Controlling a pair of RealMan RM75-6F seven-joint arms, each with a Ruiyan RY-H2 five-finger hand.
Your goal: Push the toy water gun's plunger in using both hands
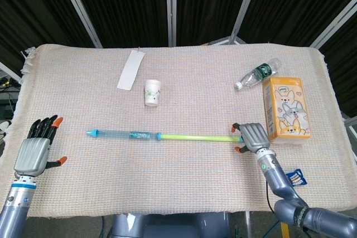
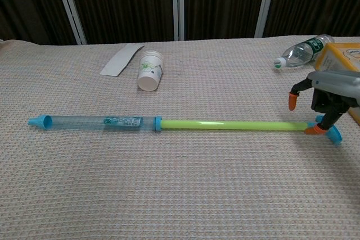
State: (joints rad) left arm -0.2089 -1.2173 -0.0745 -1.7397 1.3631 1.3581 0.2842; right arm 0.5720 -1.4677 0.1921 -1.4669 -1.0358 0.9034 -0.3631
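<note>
- Right hand hovers over the plunger handle, fingers spread, grasping nothing.
- Left hand sits released, well apart from the water gun lying mid-table.
- Risk: unbraced barrel slides when pushed.

A table draped in a pale woven cloth fills most of the head view, running from the dark panels at the top to the lower edge. Across its middle lies the toy water gun, its clear barrel at left and its yellow-green plunger stretching right. Above it, left of centre, a paper cup rests on the cloth, with a white paper strip in the upper left. At upper right a plastic bottle lies on its side, just above an orange carton. A small blue packet sits at lower right.
</note>
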